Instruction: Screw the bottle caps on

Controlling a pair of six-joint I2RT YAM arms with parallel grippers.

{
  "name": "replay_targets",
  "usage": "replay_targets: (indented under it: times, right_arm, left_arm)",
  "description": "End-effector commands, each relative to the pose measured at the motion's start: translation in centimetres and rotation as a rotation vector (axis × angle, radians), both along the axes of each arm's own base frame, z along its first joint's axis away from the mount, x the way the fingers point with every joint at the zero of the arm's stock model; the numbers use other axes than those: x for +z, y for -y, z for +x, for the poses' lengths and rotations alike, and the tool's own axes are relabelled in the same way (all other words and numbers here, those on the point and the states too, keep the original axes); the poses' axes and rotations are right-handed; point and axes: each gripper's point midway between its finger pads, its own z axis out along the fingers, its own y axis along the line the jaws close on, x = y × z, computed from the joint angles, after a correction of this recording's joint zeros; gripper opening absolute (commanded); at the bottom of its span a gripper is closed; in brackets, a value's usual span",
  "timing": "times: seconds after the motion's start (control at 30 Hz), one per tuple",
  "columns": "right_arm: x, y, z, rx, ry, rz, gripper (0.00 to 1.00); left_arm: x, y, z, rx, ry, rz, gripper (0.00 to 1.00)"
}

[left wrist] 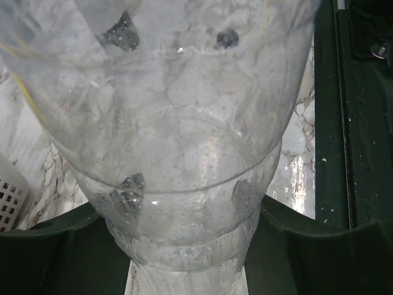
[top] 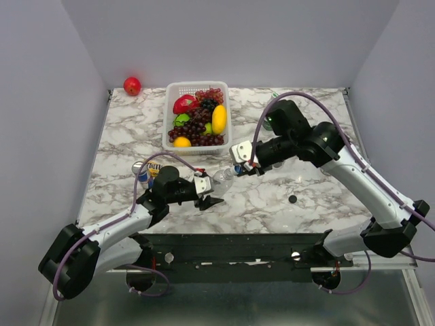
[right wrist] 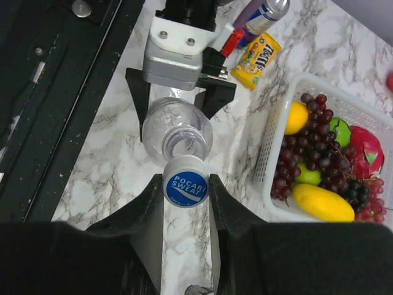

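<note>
A: Nearest first: what do we have in the left gripper?
B: We grip the bottle around its lower body, with a finger snug on each side. In the left wrist view the clear plastic fills almost everything ahead of those fingers. The bottle is held roughly upright, mouth up.

A: And the right gripper?
B: It's pinched narrow on the blue cap, one finger on either side, with the printed top facing our wrist camera. The cap sits right at the fingertips, at the bottle's mouth. We can't tell whether it touches the rim.

A: So our two hands face each other?
B: No, the right one is well above the left, at the top of the bottle that the left holds lower down.

A: Any other cap?
B: The black cap lies on the marble well behind the right gripper, back toward that arm's base, with nothing touching it.

A: What's behind the left hand?
B: A can and a candy packet lie side by side just beside its wrist, on the outer side.

A: And farther out?
B: Beyond both grippers we see the basket holding grapes and other fruit. Past its left corner an apple sits by the back wall.
</note>
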Motion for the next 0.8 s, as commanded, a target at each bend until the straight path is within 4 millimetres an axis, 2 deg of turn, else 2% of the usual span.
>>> replay_targets:
  times: [0.0, 0.23, 0.77]
  right_arm:
    - [-0.3, -0.1, -0.4, 0.059, 0.050, -0.039, 0.24]
    - [-0.7, -0.9, -0.6, 0.087, 0.076, -0.057, 0.25]
    - [-2.3, -0.4, -0.4, 0.100, 0.082, -0.145, 0.25]
  left_arm:
    - [0.6, 0.2, 0.7, -0.004, 0.071, 0.016, 0.00]
    - [0.8, 0.3, 0.9, -0.026, 0.109, 0.046, 0.00]
    - [2.4, 0.4, 1.8, -0.010, 0.170, 0.031, 0.00]
